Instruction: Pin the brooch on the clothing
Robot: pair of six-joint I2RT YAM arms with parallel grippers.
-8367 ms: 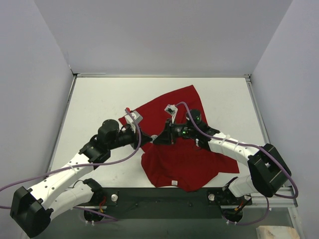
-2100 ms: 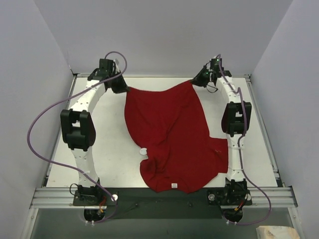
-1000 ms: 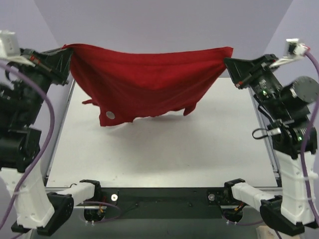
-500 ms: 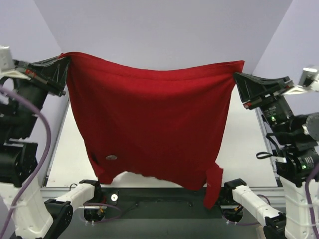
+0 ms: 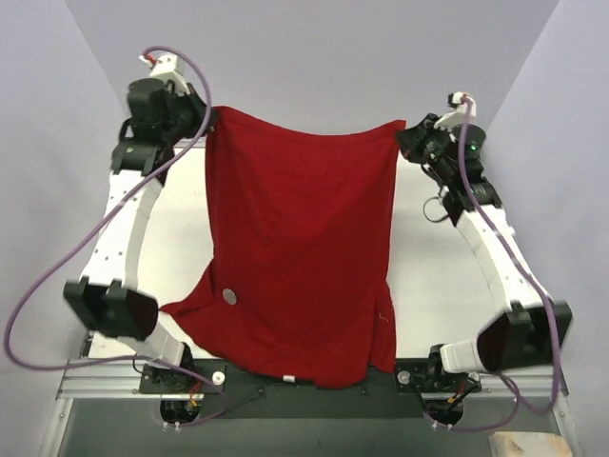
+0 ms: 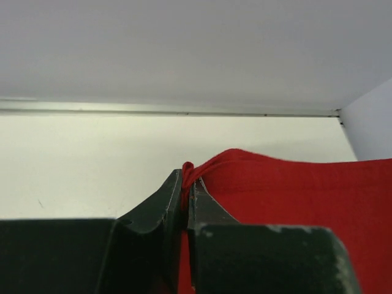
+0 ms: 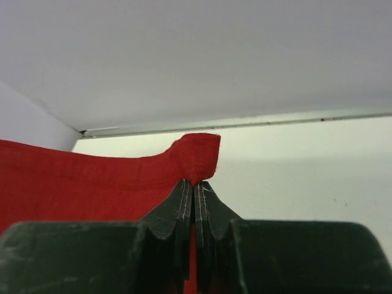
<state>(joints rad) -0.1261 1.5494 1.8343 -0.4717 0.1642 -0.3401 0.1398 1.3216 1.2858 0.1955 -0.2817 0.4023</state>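
Note:
The red T-shirt (image 5: 300,248) is stretched between both grippers, its hem corners held at the far end and its collar end draped over the table's near edge. My left gripper (image 5: 207,122) is shut on the left hem corner (image 6: 187,170). My right gripper (image 5: 403,131) is shut on the right hem corner (image 7: 197,156). A small round silver brooch (image 5: 227,296) sits on the shirt's lower left part near a sleeve. A small white label (image 5: 288,378) shows at the collar edge.
The white table (image 5: 438,276) has a raised rim at the back and sides, with grey walls close around it. A metal rail (image 5: 105,381) and the arm bases run along the near edge.
Both grippers moved down and back from high at the sides to the table's far end, carrying the shirt. The shirt went from hanging like a curtain to stretching along the table.

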